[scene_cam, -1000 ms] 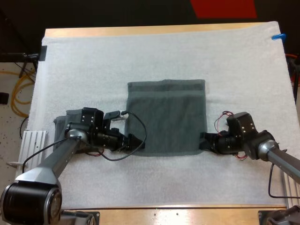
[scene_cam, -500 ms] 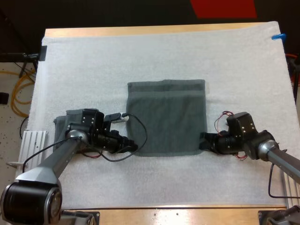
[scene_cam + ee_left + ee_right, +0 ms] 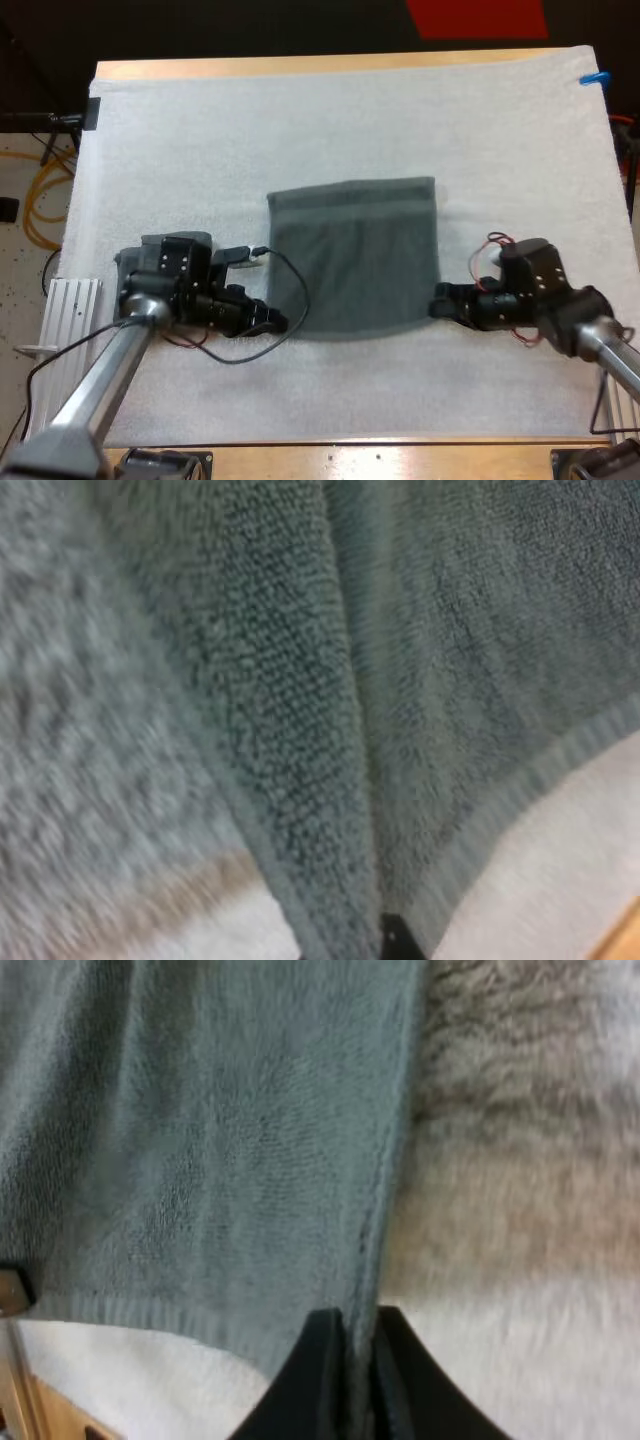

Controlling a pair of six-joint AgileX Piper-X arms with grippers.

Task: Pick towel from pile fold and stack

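Item 1: dark grey-green towel (image 3: 355, 250), spread flat at the middle of the white mat (image 3: 330, 120), its near edge raised slightly off the mat.

Item 2: left hand (image 3: 278, 322), at the towel's near left corner and pinching the cloth. From its wrist, the towel (image 3: 300, 680) rises in a ridge from the black fingertip (image 3: 395, 942).

Item 3: right hand (image 3: 437, 303), at the near right corner. Its fingers (image 3: 320, 1360) are pressed together on the towel's hem (image 3: 375, 1250).

Item 4: second towel (image 3: 160, 243), at the mat's left side, largely covered by the left arm.

Item 5: wooden tabletop (image 3: 300, 66), bare along the far edge.

Item 6: ribbed white rail (image 3: 70, 300), at the tabletop's left edge.
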